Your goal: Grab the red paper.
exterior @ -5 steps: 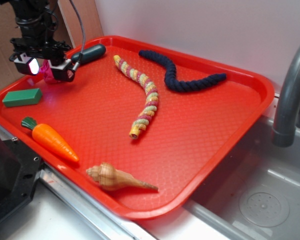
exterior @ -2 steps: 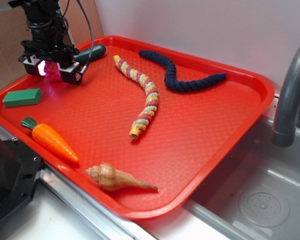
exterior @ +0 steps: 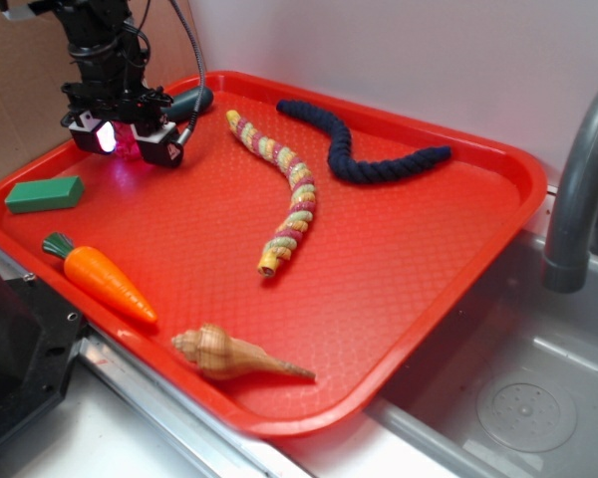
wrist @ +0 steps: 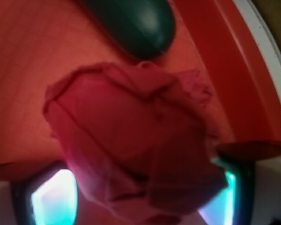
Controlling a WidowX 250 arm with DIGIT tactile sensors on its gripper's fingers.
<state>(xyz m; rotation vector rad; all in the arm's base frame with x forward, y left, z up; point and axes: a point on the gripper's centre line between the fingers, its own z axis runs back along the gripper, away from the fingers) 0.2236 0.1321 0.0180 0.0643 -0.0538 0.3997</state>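
The red paper [wrist: 136,140], a crumpled dark crimson ball, fills the middle of the wrist view and sits squeezed between the two lit fingers [wrist: 54,199]. My gripper [wrist: 140,199] is shut on it. In the exterior view the gripper [exterior: 126,141] hangs above the back left corner of the red tray [exterior: 458,269], and only a pink sliver of the red paper [exterior: 129,146] shows between the jaws. The paper is held off the tray floor.
A dark green handle [exterior: 187,102] lies just behind the gripper, close to the paper in the wrist view too [wrist: 136,23]. A green block [exterior: 44,193], toy carrot [exterior: 100,279], seashell [exterior: 229,354], striped rope [exterior: 279,189] and navy rope [exterior: 359,149] lie on the tray. A grey faucet [exterior: 578,189] stands at right.
The gripper has moved right and toward the back of the tray, carrying the red paper closer to the dark green handle. Nothing else on the tray has moved.
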